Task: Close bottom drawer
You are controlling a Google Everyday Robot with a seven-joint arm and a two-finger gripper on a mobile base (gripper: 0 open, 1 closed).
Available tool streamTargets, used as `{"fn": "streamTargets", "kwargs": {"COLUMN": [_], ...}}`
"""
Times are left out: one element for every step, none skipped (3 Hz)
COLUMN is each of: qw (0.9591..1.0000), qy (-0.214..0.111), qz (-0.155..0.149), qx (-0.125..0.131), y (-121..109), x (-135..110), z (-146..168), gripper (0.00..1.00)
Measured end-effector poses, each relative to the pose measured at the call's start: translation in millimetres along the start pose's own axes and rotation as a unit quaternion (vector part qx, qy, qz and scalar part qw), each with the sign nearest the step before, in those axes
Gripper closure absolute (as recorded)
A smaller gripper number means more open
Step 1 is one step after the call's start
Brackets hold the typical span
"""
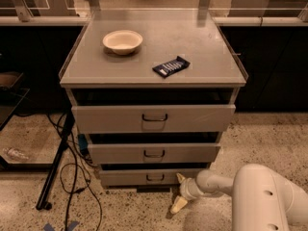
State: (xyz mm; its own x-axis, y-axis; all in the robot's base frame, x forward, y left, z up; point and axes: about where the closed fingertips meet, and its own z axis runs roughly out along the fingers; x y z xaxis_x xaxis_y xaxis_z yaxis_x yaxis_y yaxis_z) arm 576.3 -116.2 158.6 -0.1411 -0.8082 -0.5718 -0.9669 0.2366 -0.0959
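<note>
One gripper (pixel 179 191) beside bottom drawer (pixel 125 177), contents hidden.

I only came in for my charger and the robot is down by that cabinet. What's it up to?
The robot's arm reaches in low from the right. Its claw sits near the floor at the right end of the bottom drawer, fingers spread and holding nothing. That drawer stands slightly out, like the two above it, so it is not yet shut. It looks set to push it in. A bowl and a dark wrapped bar lie on the cabinet top.
</note>
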Motion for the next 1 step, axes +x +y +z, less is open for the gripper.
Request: {"fn": "streamTargets", "kwargs": {"qw": [1.0], "qy": [0.0], "qz": [0.0], "qx": [0.0], "y": [0.0], "x": [0.0], "z": [0.0], "gripper": [0.0]}}
